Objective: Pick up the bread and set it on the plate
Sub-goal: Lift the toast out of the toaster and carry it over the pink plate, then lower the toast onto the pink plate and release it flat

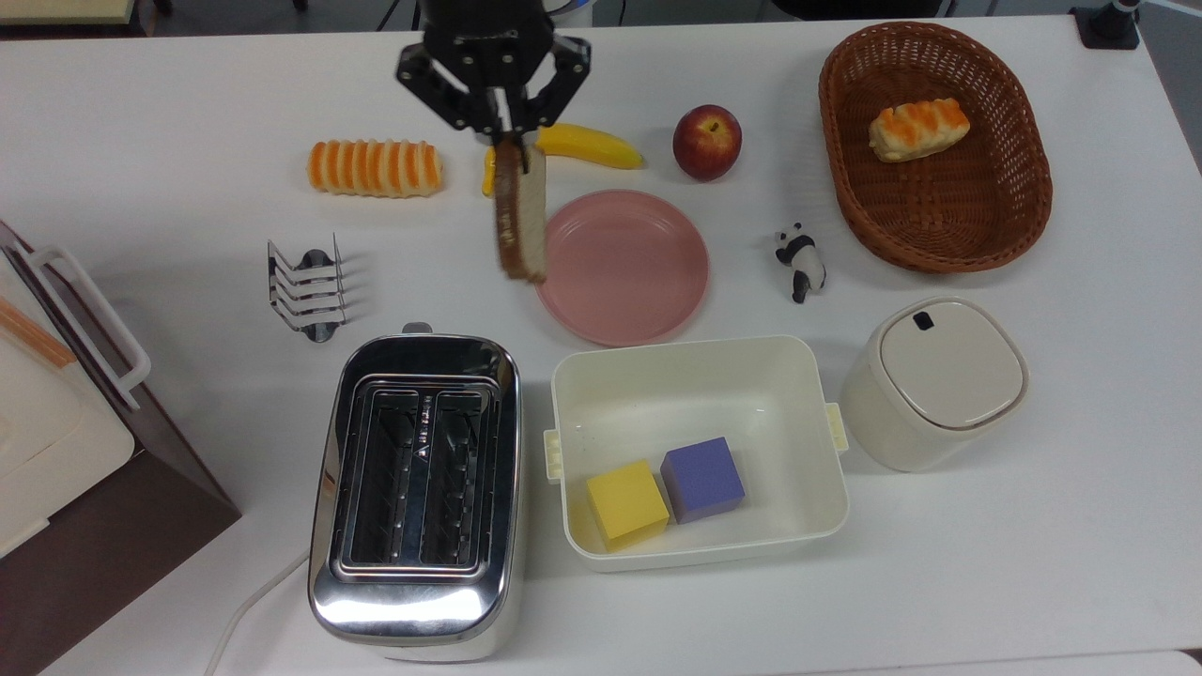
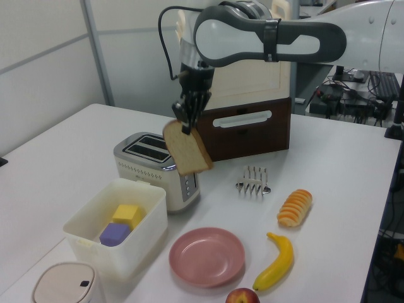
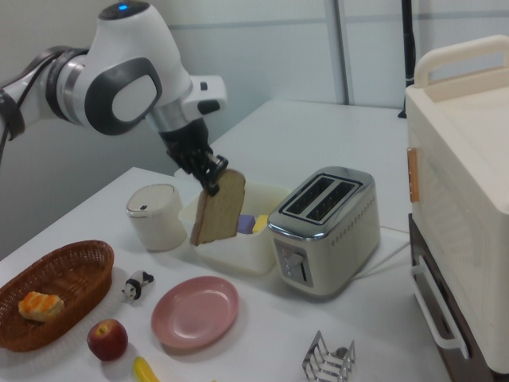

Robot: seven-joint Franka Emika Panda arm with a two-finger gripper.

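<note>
One slice of bread [image 1: 519,222] is hanging in the air, pinched at its top edge by the gripper [image 1: 498,120], whose two fingers are closing on it from either side. In the top view the slice is showing edge-on, overlapping the top view's left rim of the single pink plate [image 1: 631,272]; in the left view [image 2: 187,148] and the right view [image 3: 218,208] it is hanging well above the table, slightly tilted, with the plate [image 2: 208,257] lying empty below and to the side. The gripper [image 2: 187,124] is pointing downward from the wrist, and the white arm [image 2: 271,39] is reaching in horizontally high over the table in the left view.

Around the plate there are one banana [image 1: 590,144], one apple [image 1: 706,142] and one panda figurine [image 1: 800,260]. One ridged orange-and-cream roll [image 1: 375,168] is lying on the table, and one small striped bun [image 1: 917,129] is sitting in the single wicker basket [image 1: 995,225]. One toast rack [image 1: 305,287] is standing beside the one chrome toaster [image 1: 417,488], both of whose slots are empty. One cream tub [image 1: 700,366] is holding two cubes, one yellow [image 1: 626,503] and one purple [image 1: 702,479]. One lidded white canister [image 1: 932,381] is standing to the top view's right of the tub.
</note>
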